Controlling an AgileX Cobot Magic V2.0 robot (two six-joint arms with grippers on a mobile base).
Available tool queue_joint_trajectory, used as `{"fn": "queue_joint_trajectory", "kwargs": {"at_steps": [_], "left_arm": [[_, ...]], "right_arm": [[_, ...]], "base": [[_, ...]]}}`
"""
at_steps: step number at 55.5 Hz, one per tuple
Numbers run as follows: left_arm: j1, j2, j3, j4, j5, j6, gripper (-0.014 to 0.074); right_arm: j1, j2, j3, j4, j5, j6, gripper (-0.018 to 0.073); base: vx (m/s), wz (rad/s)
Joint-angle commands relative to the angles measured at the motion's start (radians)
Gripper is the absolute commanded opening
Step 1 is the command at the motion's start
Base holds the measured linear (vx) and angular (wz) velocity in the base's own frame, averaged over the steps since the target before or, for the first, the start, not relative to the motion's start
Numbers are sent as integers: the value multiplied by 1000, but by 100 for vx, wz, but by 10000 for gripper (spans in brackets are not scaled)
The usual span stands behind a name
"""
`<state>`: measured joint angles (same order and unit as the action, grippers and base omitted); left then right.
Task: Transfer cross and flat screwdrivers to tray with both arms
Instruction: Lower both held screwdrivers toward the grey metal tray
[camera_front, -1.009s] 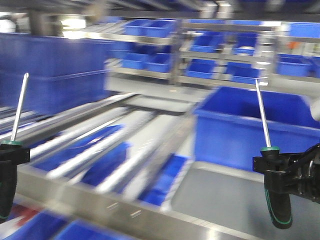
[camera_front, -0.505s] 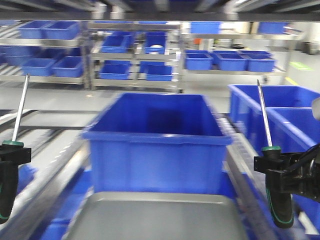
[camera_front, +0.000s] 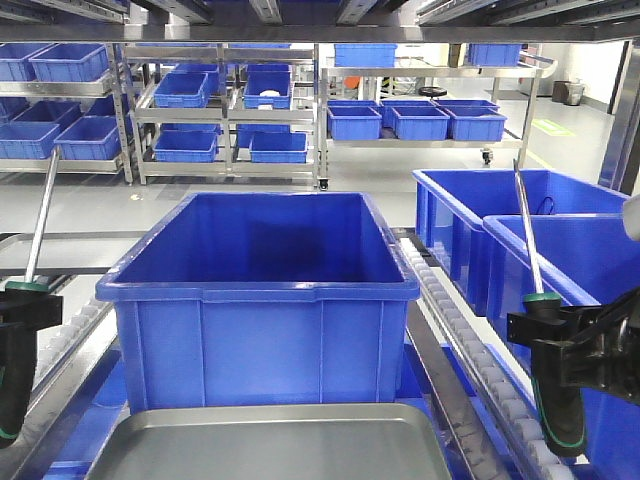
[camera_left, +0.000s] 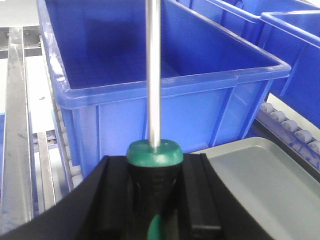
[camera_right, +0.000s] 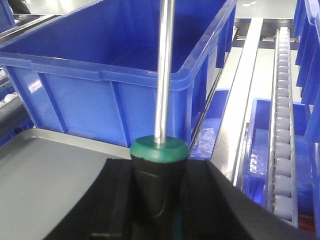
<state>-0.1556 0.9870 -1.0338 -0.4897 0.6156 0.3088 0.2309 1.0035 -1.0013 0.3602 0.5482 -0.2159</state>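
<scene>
Each arm holds one of the two alike screwdrivers upright, steel shaft pointing up. My left gripper (camera_front: 20, 312) is shut on the black, green-trimmed handle of the left screwdriver (camera_front: 38, 215) at the left edge. My right gripper (camera_front: 562, 338) is shut on the handle of the right screwdriver (camera_front: 527, 230) at the right. The silver-grey tray (camera_front: 270, 414) lies low in the middle, between and below both grippers. In the left wrist view the screwdriver (camera_left: 152, 156) sits in the gripper (camera_left: 152, 200), the tray (camera_left: 270, 172) to its right. In the right wrist view the screwdriver (camera_right: 160, 150) sits in the gripper (camera_right: 160, 197), the tray (camera_right: 45, 170) to its left.
A large deep blue bin (camera_front: 260, 300) stands just behind the tray. More blue bins (camera_front: 520, 215) stand at the right beside a roller conveyor (camera_front: 470, 350). Metal rails (camera_left: 15, 125) run along the left. Shelving racks with small blue bins (camera_front: 230, 110) fill the background.
The whole scene has swept across the view and settled sharp: the big blue bin and the tray are now centred. Both screwdrivers stay held upright in the same places.
</scene>
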Motion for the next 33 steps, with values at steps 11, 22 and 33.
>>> {"fn": "queue_joint_trajectory", "kwargs": {"at_steps": [11,22,33], "left_arm": [[-4,-15,-29,-32,-79,-10,3],[-4,-15,-29,-32,-79,-10,3],[-4,-15,-29,-32,-80,-10,3]], "right_arm": [[-2,-16,-31,13,-83,-4,-8],[-2,-16,-31,17,-83,-4,-8],[-2,-16,-31,17,-83,-4,-8]], "base": [[0,0],[0,0],[0,0]]}}
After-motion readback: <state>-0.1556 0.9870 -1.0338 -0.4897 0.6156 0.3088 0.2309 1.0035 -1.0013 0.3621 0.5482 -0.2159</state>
